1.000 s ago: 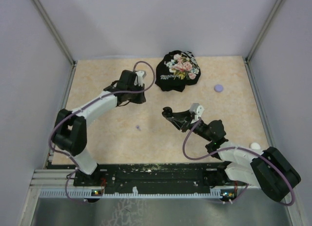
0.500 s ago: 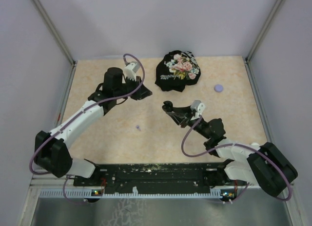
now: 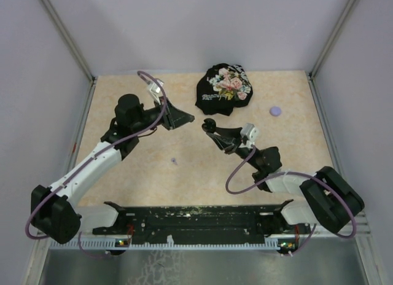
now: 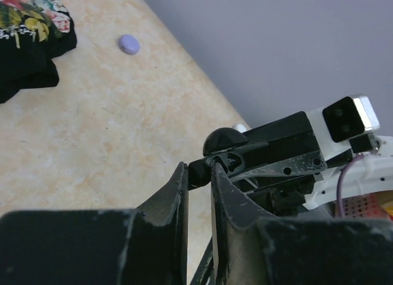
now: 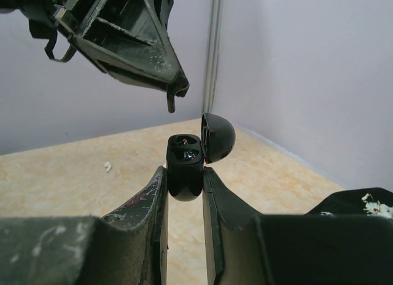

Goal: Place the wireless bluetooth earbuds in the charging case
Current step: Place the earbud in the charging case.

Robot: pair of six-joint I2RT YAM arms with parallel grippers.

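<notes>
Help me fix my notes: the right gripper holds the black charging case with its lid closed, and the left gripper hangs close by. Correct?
Not quite: the lid is flipped open, as the right wrist view shows. The right gripper does hold the black charging case, and the left gripper does hang close by.

A beige, marbled bench (image 3: 190,180) stands enclosed on three sides by plain, pale lavender-grey walls (image 3: 202,27), joined by slim metal corner posts (image 3: 64,33), evenly lit.
</notes>
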